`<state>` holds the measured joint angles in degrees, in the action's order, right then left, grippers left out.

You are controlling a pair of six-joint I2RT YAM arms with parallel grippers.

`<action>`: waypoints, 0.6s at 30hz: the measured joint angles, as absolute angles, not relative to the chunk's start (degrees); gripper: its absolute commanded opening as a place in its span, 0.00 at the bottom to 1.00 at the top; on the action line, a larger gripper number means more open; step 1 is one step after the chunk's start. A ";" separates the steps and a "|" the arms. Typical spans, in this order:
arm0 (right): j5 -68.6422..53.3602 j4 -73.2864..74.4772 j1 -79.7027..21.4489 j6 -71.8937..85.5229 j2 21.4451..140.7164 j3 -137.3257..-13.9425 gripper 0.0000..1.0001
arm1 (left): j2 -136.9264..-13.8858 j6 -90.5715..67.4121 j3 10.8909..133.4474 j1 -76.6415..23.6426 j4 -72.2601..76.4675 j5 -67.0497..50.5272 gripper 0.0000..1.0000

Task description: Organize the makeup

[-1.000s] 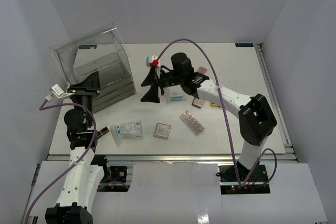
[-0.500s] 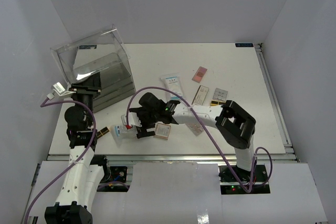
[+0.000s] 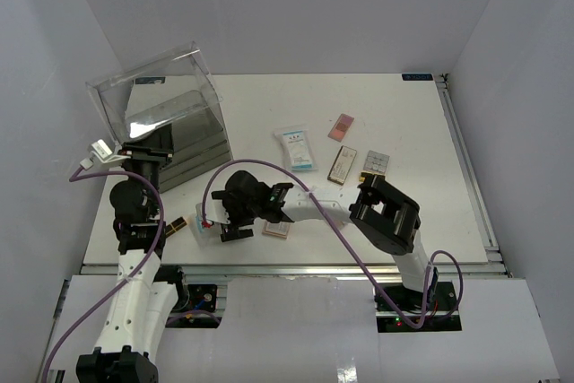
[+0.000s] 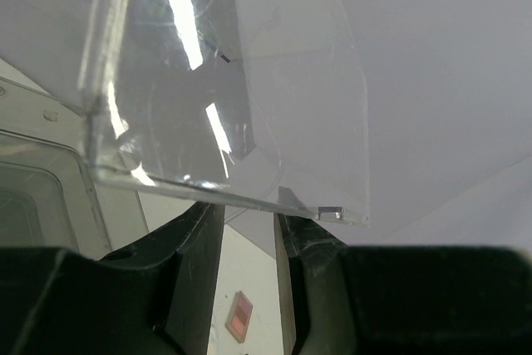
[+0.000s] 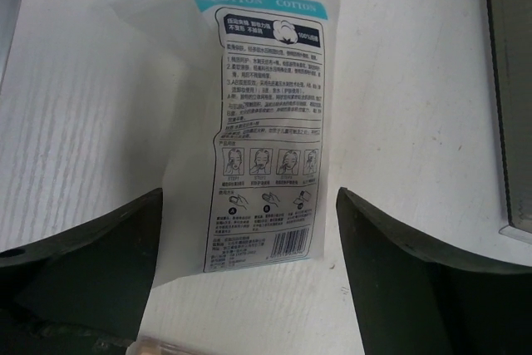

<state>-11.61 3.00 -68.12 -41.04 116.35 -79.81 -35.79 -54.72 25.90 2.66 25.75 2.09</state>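
Note:
A clear sachet (image 5: pixel 266 114) with white-blue print lies flat on the table at the near left. My right gripper (image 5: pixel 249 205) hangs open over it, one finger on each side of its barcode end and neither touching it. From above, the right gripper (image 3: pixel 222 221) hides most of this sachet (image 3: pixel 201 221). My left gripper (image 3: pixel 143 146) is part open at the front lip of the clear box's raised lid (image 4: pixel 224 81). More makeup lies around: a second sachet (image 3: pixel 296 148), a pink palette (image 3: pixel 341 126), a brown palette (image 3: pixel 343 164), a black-gold palette (image 3: pixel 374 162) and a square pink palette (image 3: pixel 276 230).
The big clear plastic box (image 3: pixel 179 145) stands at the back left with its lid (image 3: pixel 152 91) tilted up. A small black-gold item (image 3: pixel 177 224) lies near the left arm. My right arm stretches low across the near table. The table's metal front rail (image 5: pixel 509 81) runs close beside the sachet.
My right arm swung from the back centre to the near left and came down over the sachet, its jaws narrowing slightly. The left arm and the lid have not moved.

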 measured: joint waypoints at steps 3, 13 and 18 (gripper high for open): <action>-11.51 2.11 -68.12 -40.54 116.62 -79.81 0.49 | -35.77 -54.16 26.26 2.66 25.35 2.09 0.41; -12.31 0.47 -68.12 -39.78 115.50 -78.96 0.16 | -35.42 -52.10 28.18 2.66 23.77 2.14 0.41; -11.50 0.60 -68.12 -41.27 110.29 -76.66 0.11 | -35.31 -51.68 28.56 2.66 23.11 2.17 0.41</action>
<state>-11.50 0.60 -68.12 -41.27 110.29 -76.66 -35.31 -51.68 28.56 2.66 23.11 2.17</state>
